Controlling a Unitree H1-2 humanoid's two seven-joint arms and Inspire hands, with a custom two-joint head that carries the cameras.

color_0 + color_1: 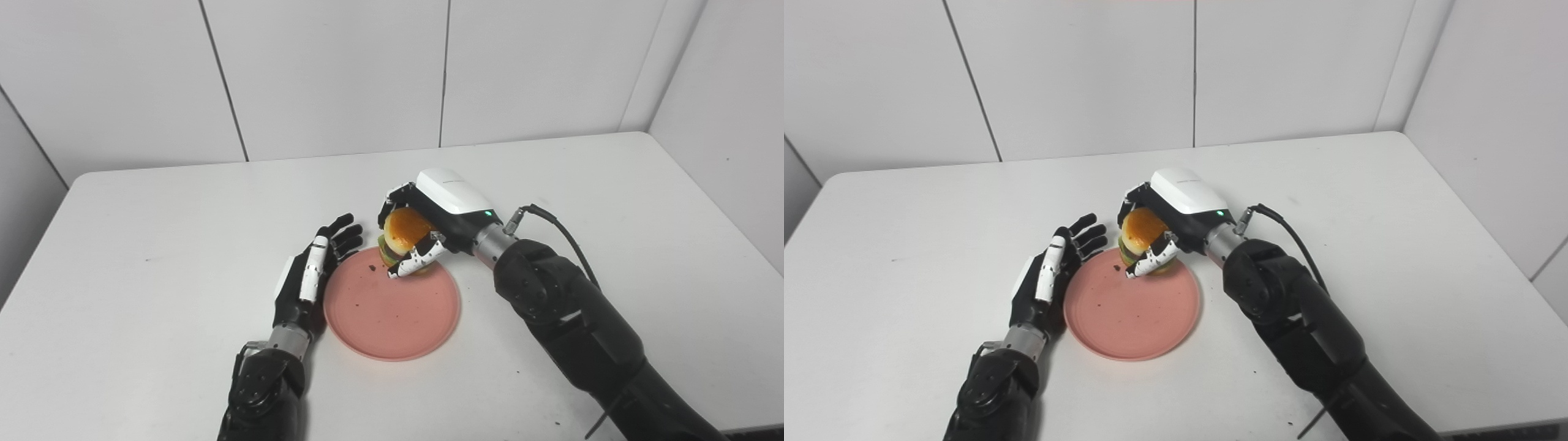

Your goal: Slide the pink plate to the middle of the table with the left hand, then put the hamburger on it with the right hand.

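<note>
Our right hand (429, 229) is wrapped around the glossy toy hamburger (404, 236) over the round pink plastic plate (392, 312)'s one o'clock rim; let go there and it could tip off. Left hand (309, 278) rests open at nine o'clock.

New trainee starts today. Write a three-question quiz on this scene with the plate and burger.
1. True or false: the right hand is shut on the toy hamburger with the glossy orange bun.
2. Where is the hamburger? A) over the far rim of the round pink plastic plate B) on the bare white table
3. Fill in: the open left hand is at the plate's ____ edge.

Key: 1 true; 2 A; 3 left
</note>
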